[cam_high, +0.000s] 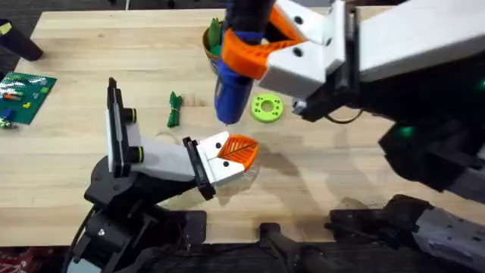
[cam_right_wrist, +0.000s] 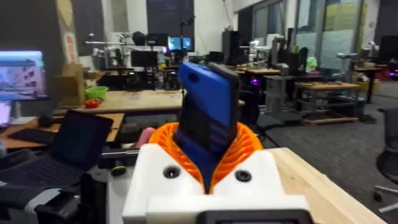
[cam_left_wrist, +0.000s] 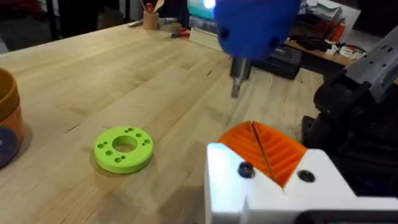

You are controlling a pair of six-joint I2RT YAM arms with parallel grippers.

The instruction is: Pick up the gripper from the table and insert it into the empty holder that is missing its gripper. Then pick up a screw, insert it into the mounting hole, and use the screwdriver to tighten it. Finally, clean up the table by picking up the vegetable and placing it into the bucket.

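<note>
Right arm carries the screwdriver above the table; left gripper waits low near the screwdriver bit.

The right gripper point(cam_high: 250, 49), white fingers with orange ribbed pads, is clamped around the fat blue cylindrical powered screwdriver point(cam_high: 231, 91), whose thin metal bit hangs clear of the wooden table point(cam_high: 341, 174). The left gripper point(cam_high: 236, 152) looks closed with nothing between its pads. From the bit, the lime-green round disc with holes point(cam_high: 266, 107) sits at three o'clock, the slim dark green toy vegetable point(cam_high: 174, 108) at nine, and the orange-brown bucket point(cam_high: 212, 39) at twelve. The screwdriver should probably stay upright, coming down slowly and squarely wherever the bit must seat.
</note>
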